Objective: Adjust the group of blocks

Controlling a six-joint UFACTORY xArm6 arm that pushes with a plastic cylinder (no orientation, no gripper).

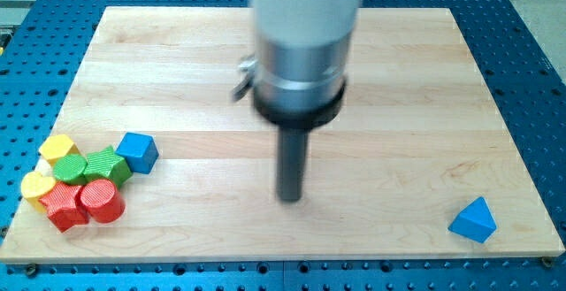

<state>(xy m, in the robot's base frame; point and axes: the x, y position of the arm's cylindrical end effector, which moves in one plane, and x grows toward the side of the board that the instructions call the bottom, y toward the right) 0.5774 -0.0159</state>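
A group of blocks sits at the view's lower left on the wooden board (398,79): a yellow hexagonal block (57,148), a yellow block (36,187), a green round block (70,168), a green star-like block (106,164), a blue cube (137,152), a red star-like block (63,207) and a red cylinder (102,201). They touch one another. A blue triangular block (473,219) lies alone at the lower right. My tip (290,198) rests on the board near the middle, well to the right of the group and far left of the blue triangular block.
The arm's wide grey and black body (301,52) hangs over the board's upper middle and hides part of it. A blue perforated table (531,26) surrounds the board.
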